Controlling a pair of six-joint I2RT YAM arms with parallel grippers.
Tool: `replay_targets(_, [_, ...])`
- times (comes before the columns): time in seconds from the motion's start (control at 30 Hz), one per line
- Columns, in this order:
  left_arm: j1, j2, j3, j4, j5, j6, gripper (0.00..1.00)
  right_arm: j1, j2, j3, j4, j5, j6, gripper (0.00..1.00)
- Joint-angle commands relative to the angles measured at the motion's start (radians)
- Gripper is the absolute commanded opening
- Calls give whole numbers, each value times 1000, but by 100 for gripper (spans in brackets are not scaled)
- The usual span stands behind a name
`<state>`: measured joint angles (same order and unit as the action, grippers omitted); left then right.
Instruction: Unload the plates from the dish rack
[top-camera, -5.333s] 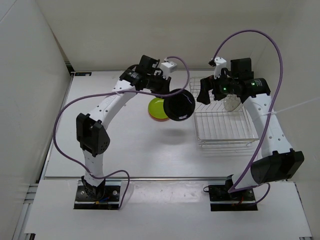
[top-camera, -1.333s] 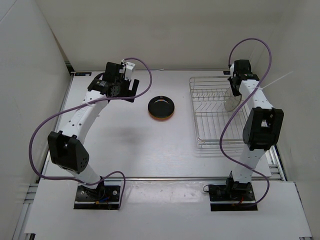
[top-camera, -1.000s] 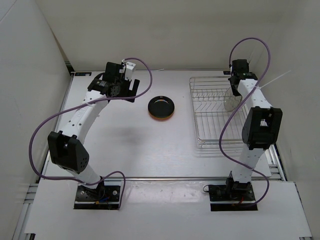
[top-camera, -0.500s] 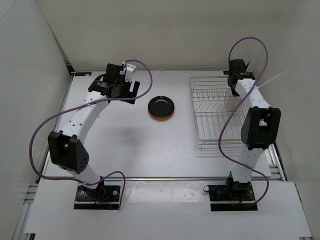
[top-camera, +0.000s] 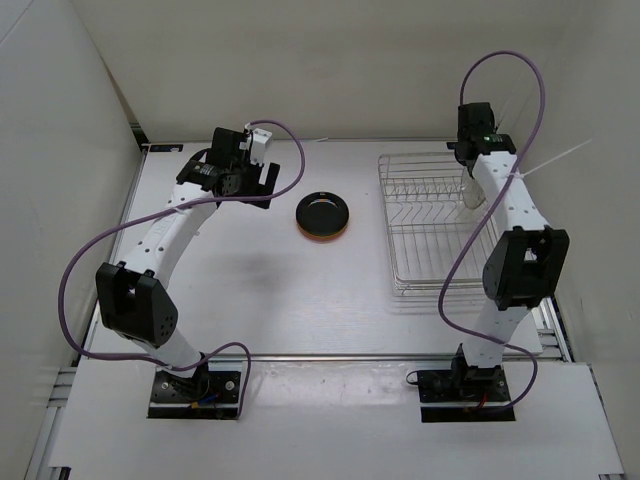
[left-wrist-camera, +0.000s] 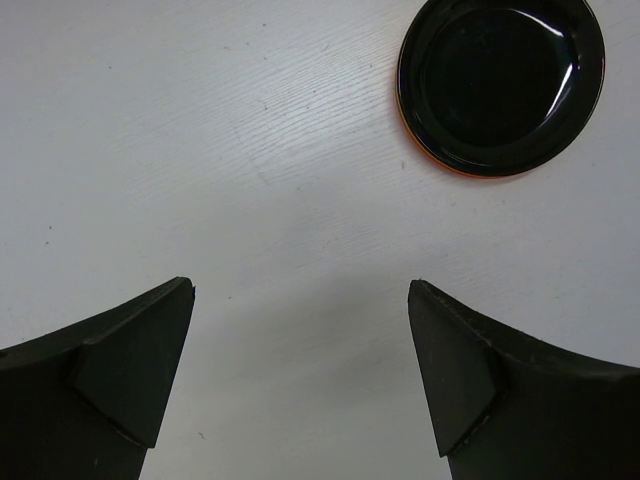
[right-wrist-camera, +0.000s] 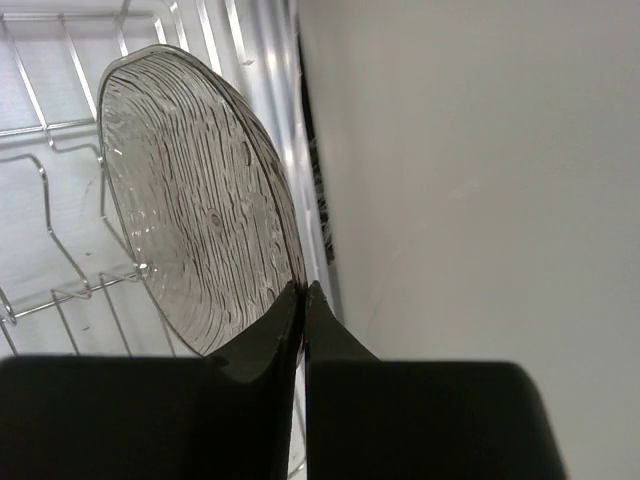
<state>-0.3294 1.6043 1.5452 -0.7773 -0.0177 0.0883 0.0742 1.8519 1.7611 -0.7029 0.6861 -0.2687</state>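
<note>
The clear plate (right-wrist-camera: 195, 190) stands on edge at the far right end of the dish rack (top-camera: 430, 270), close to the wall. My right gripper (right-wrist-camera: 303, 292) is shut on the plate's upper rim; from above, the right gripper (top-camera: 470, 172) hangs over the clear plate (top-camera: 471, 192). The black plate (top-camera: 322, 212) lies flat on the table left of the rack, stacked on an orange plate (left-wrist-camera: 470, 172) whose rim just peeks out. My left gripper (left-wrist-camera: 300, 300) is open and empty above bare table, near and left of the black plate (left-wrist-camera: 500, 85). In the top view the left gripper (top-camera: 258, 185) is left of the stack.
The rack's upright wire dividers (right-wrist-camera: 60, 250) stand just left of the clear plate. The white side wall (right-wrist-camera: 470, 180) rises right beside the rack. A purple cable (top-camera: 530, 100) loops above the right arm.
The right gripper has closed onto the clear plate's rim and its wrist has come down toward the back. Several seconds ago the left gripper held the black plate; it now lies on the stack.
</note>
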Motion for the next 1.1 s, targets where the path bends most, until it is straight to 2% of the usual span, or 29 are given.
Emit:
replay_targets(0.0, [-3,-57,7,15,13,1,100,12,-109,74,23,44,-9,0])
replay_targets(0.17, [-3,-15,41,24,41,11,100,21,-198,63,85,56,-40,0])
replay_targets(0.3, [-3,54,128,-5,157,11,100,42,-295,54,62,-67,14,0])
replay_targets(0.4, [-3,106,232,-34,318,1,100,67,-356,54,-32,-274,52,0])
replay_targets(0.43, [-14,115,255,-34,419,1,100,81,-371,31,-68,-433,52,0])
replay_targets(0.5, [-23,137,311,-34,519,1,100,91,-420,-1,-79,-584,63,0])
replay_targets(0.53, [-54,137,328,-25,592,1,100,101,-439,-46,-79,-735,63,0])
replay_targets(0.6, [-83,166,384,-25,646,1,100,101,-479,-84,-79,-863,51,0])
replay_targets(0.7, [-148,213,472,-16,670,-21,100,121,-493,-106,-89,-985,74,0])
replay_targets(0.8, [-194,233,484,25,670,-30,100,121,-502,-115,-99,-1106,86,0])
replay_targets(1.07, [-238,287,503,55,670,-71,97,121,-520,-124,-99,-1159,106,0])
